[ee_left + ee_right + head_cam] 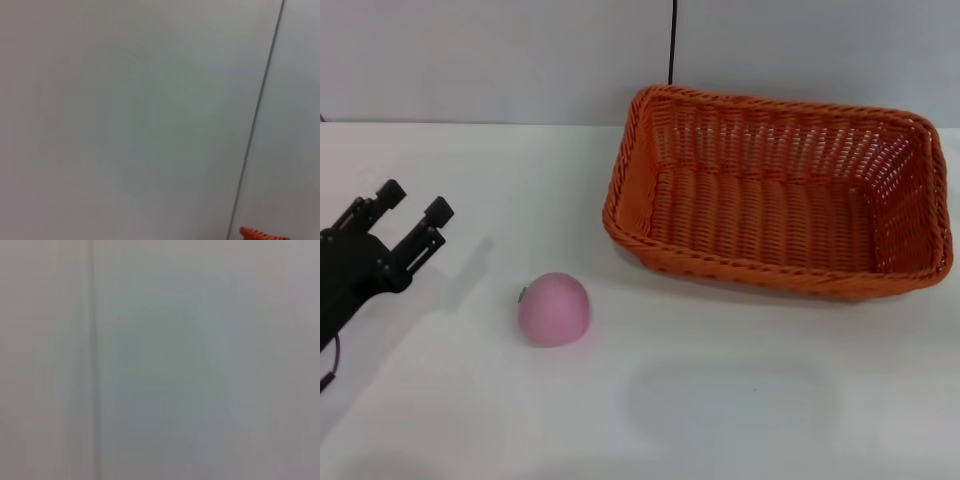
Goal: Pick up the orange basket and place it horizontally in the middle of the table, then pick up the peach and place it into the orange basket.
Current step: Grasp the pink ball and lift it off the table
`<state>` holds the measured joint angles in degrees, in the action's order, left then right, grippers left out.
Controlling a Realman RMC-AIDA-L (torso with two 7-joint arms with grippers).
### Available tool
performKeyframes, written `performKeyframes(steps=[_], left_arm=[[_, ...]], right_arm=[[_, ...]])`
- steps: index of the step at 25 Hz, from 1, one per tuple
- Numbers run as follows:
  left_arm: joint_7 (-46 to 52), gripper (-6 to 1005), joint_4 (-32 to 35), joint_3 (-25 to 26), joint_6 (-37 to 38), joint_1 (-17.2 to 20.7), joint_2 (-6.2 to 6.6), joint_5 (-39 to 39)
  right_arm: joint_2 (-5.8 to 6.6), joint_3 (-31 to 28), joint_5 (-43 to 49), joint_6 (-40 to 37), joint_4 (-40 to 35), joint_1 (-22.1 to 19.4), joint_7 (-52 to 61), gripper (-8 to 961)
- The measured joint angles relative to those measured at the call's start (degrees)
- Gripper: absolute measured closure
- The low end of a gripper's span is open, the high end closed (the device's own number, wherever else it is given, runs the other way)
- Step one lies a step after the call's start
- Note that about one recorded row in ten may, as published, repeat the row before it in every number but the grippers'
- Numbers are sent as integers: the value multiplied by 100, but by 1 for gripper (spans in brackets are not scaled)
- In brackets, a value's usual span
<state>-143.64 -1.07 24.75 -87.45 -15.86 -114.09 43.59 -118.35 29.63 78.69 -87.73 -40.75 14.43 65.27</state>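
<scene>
Head view: left gripper [412, 213] open, empty; peach [554, 309] just beyond looks smooth, bruisable; grasp its sides gently.

- The left gripper [413, 214] shows at the left edge of the head view, its black arm reaching in from the lower left.
- Its two fingers [435, 214] stand apart, holding nothing.
- No right arm shows.
</scene>
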Motion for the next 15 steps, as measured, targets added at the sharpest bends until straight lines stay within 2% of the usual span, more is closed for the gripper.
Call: performKeyframes(steps=[3, 5, 6, 7, 10, 13, 15], left_arm=[[1, 307, 128, -1, 0, -65, -3, 0], [2, 308, 324, -23, 11, -160, -46, 1], [3, 308, 358, -26, 18, -178, -55, 1], [4, 308, 402, -38, 27, -200, -70, 1], [49, 308, 675, -173, 56, -307, -163, 0], [100, 309, 723, -250, 59, -325, -176, 1], [340, 309, 785, -641, 33, -365, -181, 0]], right_arm=[[-32, -330, -68, -70, 284, -53, -142, 277], [-9, -936, -114, -199, 808, -67, -338, 277], [-9, -936, -114, -199, 808, -67, -338, 277], [-7, -1193, -116, -234, 967, -67, -415, 277], [-8, -1456, -119, -251, 1089, -75, -452, 277], [0, -1575, -120, -229, 1159, -71, -455, 277], [7, -1674, -123, -179, 1203, -47, -459, 277]])
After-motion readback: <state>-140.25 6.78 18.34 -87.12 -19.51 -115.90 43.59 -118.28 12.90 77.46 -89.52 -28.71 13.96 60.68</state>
